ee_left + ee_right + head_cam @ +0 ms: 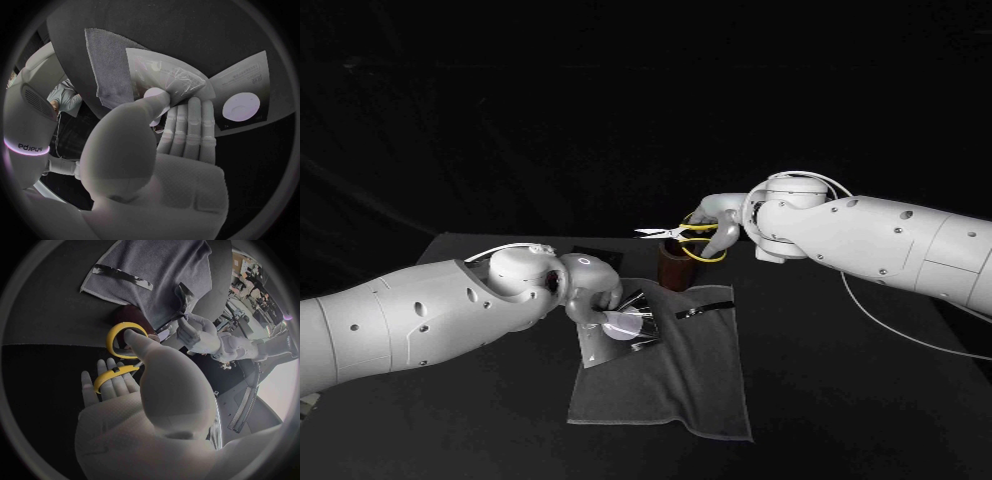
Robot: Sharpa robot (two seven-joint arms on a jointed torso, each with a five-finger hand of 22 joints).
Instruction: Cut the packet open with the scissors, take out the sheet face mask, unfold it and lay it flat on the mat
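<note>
My left hand (593, 293) holds the silver packet (620, 327) just above the far-left part of the grey mat (682, 380). In the left wrist view the thumb and fingers (187, 125) pinch the packet (169, 82), whose top is spread apart, with pale crinkled film showing inside. Another packet on the table bears a white round mark (240, 106). My right hand (720, 231) holds the yellow-handled scissors (682, 236) in the air beyond the mat, blades pointing toward the left. The yellow loops (124, 335) sit around the right hand's fingers (109, 380).
A thin cut-off strip (705, 308) lies on the mat's far-right part, also seen as the strip (122, 277). A brown holder (678, 268) stands at the mat's far edge under the scissors. A white cable (906, 335) runs across the table by my right arm.
</note>
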